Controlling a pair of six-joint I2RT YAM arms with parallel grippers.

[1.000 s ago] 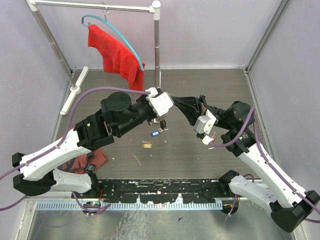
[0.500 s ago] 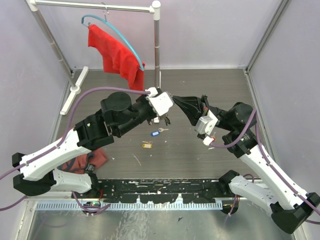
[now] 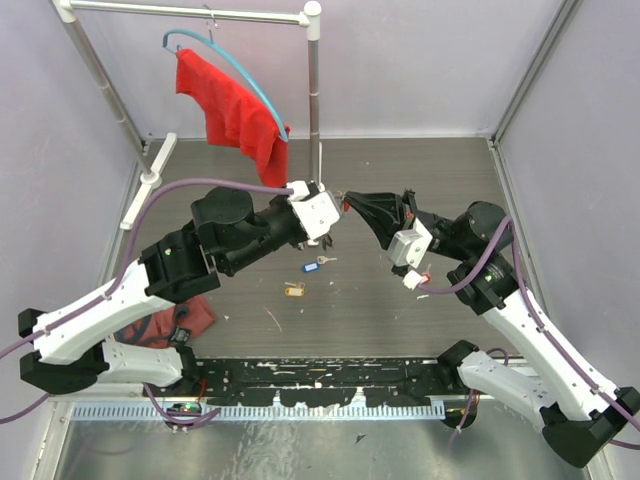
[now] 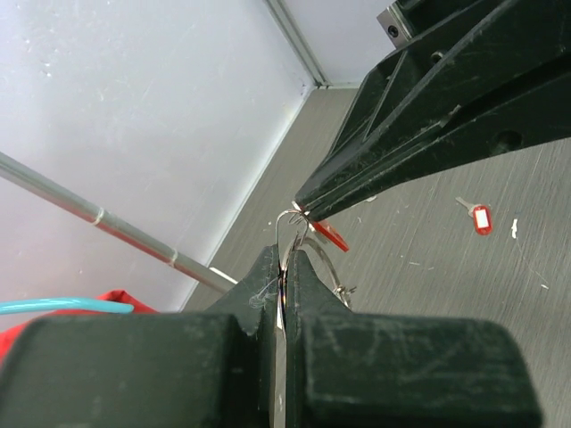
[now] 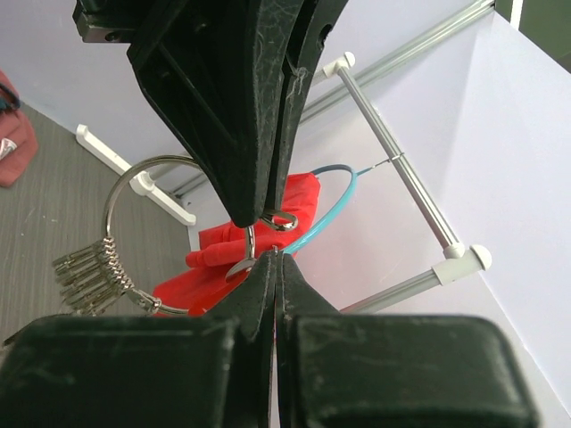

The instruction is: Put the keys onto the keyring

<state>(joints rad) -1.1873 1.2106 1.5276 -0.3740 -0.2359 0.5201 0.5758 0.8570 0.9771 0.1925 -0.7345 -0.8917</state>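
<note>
My left gripper (image 4: 284, 259) is shut on the thin wire of the keyring (image 5: 134, 183), a silver ring with several keys (image 5: 89, 272) hanging from it. My right gripper (image 5: 277, 259) is shut on a red-tagged key (image 4: 330, 236) and holds its tip against the ring, right at the left fingertips (image 5: 259, 209). In the top view the two grippers meet above the table's middle, left gripper (image 3: 322, 232) to the left of right gripper (image 3: 347, 201). Another red-tagged key (image 4: 480, 218) lies on the table.
A blue-tagged key (image 3: 313, 265) and a yellow-tagged key (image 3: 293, 290) lie on the table (image 3: 250, 300) below the grippers. A red cloth on a blue hanger (image 3: 235, 110) hangs from a white rack at the back left. Another red cloth (image 3: 175, 322) lies under the left arm.
My left gripper has stayed at about the same height, and the left arm has shifted left. The right gripper has moved slightly toward the left one.
</note>
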